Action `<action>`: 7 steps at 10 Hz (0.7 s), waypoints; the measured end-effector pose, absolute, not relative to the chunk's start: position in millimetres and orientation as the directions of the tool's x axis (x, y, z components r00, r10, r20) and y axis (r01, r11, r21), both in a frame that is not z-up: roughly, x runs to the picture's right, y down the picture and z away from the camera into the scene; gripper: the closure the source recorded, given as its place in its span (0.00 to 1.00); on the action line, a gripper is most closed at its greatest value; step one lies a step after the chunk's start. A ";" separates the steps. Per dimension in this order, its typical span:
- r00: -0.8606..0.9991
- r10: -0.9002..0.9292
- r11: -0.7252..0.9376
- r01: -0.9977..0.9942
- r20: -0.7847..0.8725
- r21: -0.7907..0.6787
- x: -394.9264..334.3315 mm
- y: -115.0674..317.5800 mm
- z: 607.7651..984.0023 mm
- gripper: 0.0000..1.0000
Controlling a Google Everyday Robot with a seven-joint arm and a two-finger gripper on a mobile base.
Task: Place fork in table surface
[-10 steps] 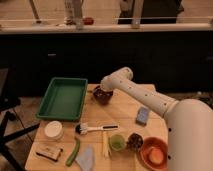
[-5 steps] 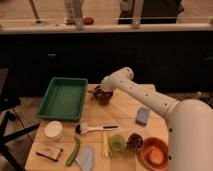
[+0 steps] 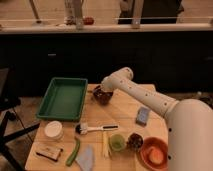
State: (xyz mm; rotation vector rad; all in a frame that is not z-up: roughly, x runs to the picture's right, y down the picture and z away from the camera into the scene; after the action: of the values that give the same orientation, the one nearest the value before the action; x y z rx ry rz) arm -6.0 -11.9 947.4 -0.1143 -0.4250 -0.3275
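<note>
Nothing much to call between the last second and now: the white arm [image 3: 150, 97] sits in the same reach across the table [image 3: 125, 107], its far end parked over the dark red bowl [image 3: 102, 95] beside the green tray [image 3: 62, 97], and everything on the table lies where it lay. That tells me the pick is unresolved, and the placing of the fork on the wood looks not yet started. The tool [image 3: 101, 91] is down at the bowl, right at its rim or just inside, and slightly open, but the wrist housing hides the tips, so whether it has anything in its grip, I cannot tell. And the fork itself? I can't make it out anywhere; my guess is it sits in that bowl under the tool, but that is a guess. In front, the brush [image 3: 96, 129] with its black-and-white handle lies across the planks, the pale yellow stick [image 3: 104, 145] just below it, a white round container [image 3: 53, 130] to the left, a blue block [image 3: 143, 115] to the right, and an orange bowl [image 3: 155, 153] at the near corner.
</note>
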 end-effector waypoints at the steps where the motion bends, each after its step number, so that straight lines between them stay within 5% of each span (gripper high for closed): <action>1: 0.860 -0.287 0.941 0.335 0.423 -0.043 -6.3 -11.8 947.8 0.61; 5: 0.858 -0.291 0.938 0.343 0.424 -0.051 -9.0 -11.0 950.0 0.24; 7: 0.858 -0.290 0.937 0.344 0.424 -0.055 -8.8 -10.4 951.0 0.20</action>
State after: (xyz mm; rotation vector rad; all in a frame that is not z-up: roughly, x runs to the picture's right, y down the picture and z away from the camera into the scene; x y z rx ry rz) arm -8.8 -10.4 951.0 -0.1307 -0.4241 -0.3342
